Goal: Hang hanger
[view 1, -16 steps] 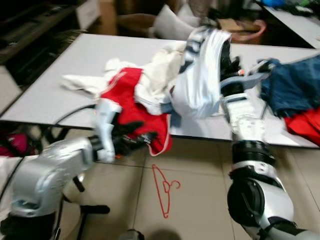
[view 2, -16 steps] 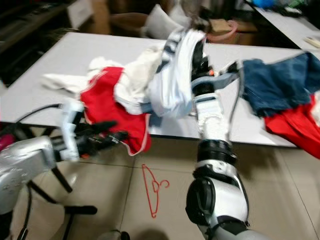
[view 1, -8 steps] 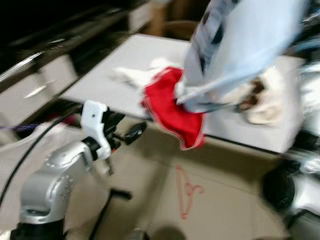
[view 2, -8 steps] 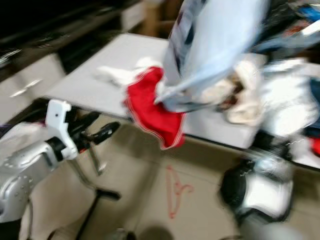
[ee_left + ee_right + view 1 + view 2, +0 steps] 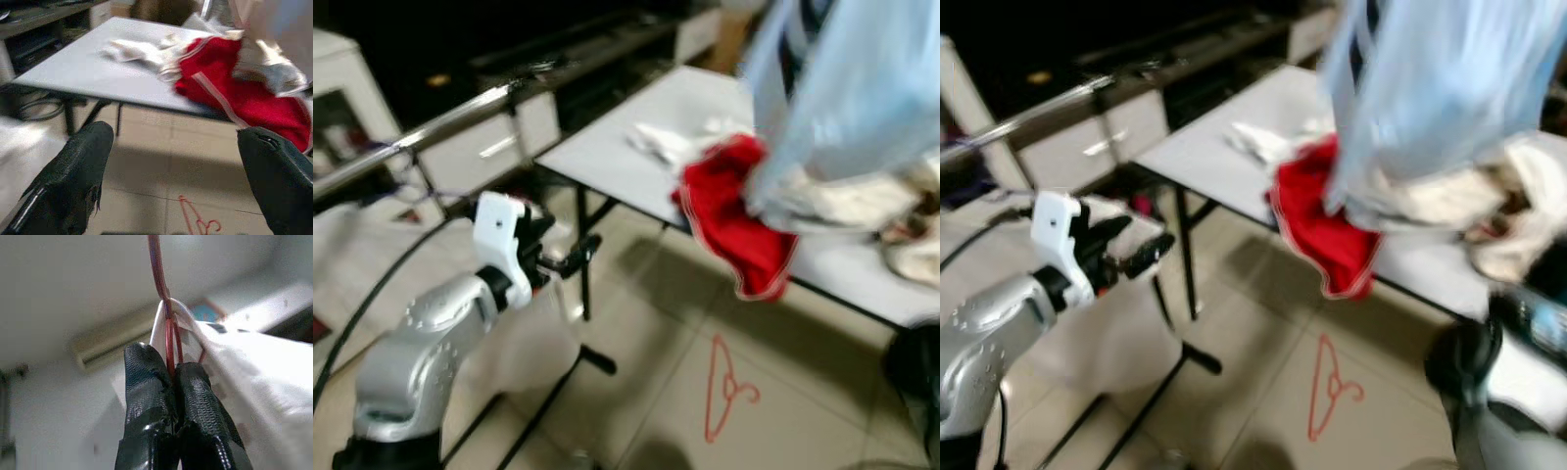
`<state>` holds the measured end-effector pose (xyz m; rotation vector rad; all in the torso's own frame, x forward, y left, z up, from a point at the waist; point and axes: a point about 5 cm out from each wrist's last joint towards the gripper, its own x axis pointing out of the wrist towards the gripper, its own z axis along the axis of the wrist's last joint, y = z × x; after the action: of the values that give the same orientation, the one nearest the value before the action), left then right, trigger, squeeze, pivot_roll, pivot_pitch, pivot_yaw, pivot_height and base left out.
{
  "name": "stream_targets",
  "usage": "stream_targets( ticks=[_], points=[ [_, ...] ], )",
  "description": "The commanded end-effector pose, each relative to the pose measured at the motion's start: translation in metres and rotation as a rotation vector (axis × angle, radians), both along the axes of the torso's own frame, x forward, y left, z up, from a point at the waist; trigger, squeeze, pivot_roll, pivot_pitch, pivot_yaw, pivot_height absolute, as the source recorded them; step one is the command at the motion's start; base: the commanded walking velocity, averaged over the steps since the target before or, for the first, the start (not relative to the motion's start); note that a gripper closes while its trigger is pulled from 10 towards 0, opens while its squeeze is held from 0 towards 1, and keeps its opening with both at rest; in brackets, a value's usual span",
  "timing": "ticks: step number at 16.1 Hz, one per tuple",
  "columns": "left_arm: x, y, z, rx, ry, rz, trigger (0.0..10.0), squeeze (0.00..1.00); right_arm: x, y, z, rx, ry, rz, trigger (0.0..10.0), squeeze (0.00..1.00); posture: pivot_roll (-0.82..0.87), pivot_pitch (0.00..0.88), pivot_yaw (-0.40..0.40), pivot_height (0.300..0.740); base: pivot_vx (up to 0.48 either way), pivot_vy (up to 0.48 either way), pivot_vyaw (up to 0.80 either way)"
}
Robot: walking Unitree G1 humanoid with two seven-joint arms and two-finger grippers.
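R gripper (image 5: pixel 171 377) is clamped tight on the red wire hanger (image 5: pixel 166 323), fingers pinched together w/ the wire running up between them. A pale blue-white garment (image 5: pixel 862 88) hangs from that hanger, draped high at the robot's right, over the table (image 5: pixel 636 147). L gripper (image 5: pixel 176 181) is held out low at the robot's left, fingers spread wide, nothing between them; seen from the head cam it sits near a metal rail (image 5: pixel 431 127) and beside a black stand leg (image 5: pixel 582 284). On the table: red shorts w/ white trim (image 5: pixel 734 220) spilling over the near edge, white cloth (image 5: pixel 675 142) behind, more pale clothes (image 5: pixel 911 245) to the right. A second red hanger (image 5: pixel 724 387) lies flat on the tile floor (image 5: pixel 636 333), just below the shorts. Head views are blurred.
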<state>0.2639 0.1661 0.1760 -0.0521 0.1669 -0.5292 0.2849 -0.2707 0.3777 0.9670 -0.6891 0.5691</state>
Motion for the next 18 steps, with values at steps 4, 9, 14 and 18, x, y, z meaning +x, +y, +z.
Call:
stream_targets(
  ticks=[4, 9, 14, 18],
  points=[
    [-0.011, 0.014, -0.006, 0.061, 0.021, 0.028, 10.0, 0.36, -0.038, 0.003, -0.056, -0.143, 0.081, 0.066, 10.0, 0.0, -0.05, 0.0, 0.001, 0.74, 0.0, 0.0, 0.8],
    [-0.01, 0.007, -0.009, 0.08, -0.008, 0.015, 10.0, 0.36, -0.066, 0.009, -0.113, -0.273, 0.229, 0.161, 10.0, 0.0, -0.06, 0.0, 0.01, 0.74, 0.0, 0.0, 0.8],
    [-0.016, 0.002, -0.016, 0.071, -0.022, 0.004, 10.0, 0.36, -0.092, 0.016, -0.161, -0.368, 0.361, 0.268, 10.0, 0.0, -0.06, 0.0, 0.002, 0.74, 0.0, 0.0, 0.8],
    [-0.02, -0.001, -0.021, 0.072, -0.016, -0.004, 10.0, 0.36, -0.098, 0.022, -0.173, -0.419, 0.391, 0.314, 10.0, 0.0, -0.05, 0.0, -0.012, 0.74, 0.0, 0.0, 0.8]
  ],
)
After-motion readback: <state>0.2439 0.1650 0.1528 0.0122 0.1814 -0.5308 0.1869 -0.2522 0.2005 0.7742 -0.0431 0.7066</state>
